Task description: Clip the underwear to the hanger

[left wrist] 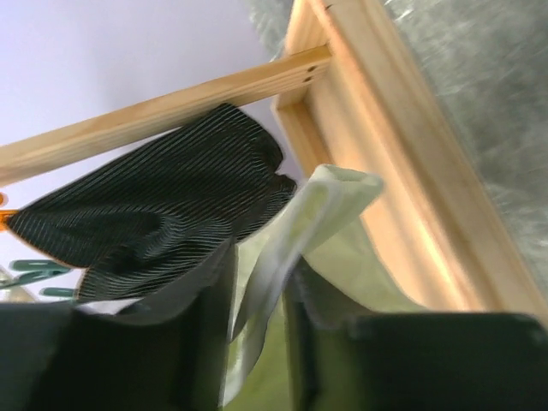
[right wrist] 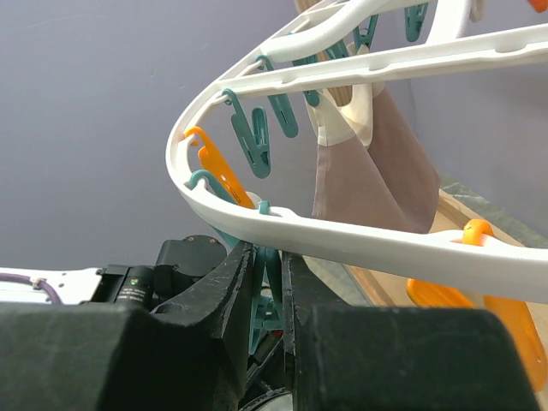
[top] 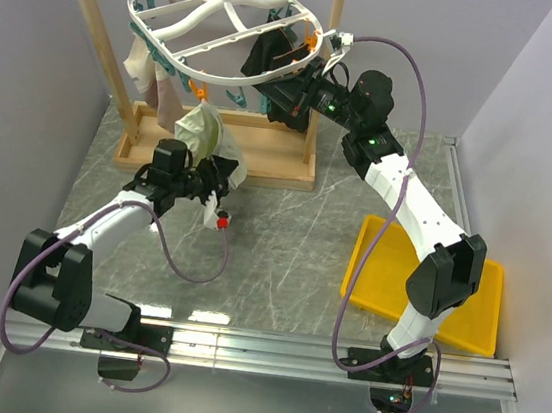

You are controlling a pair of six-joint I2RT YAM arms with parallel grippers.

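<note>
Underwear [left wrist: 318,214] partly behind left end effector [left wrist: 257,295]

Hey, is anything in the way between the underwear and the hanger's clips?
No. The black garment hangs from the hanger behind the right gripper, not between the underwear, held in the left fingers, and the teal clip the right fingers pinch. The nearer clips just above the underwear look unobstructed.
</note>
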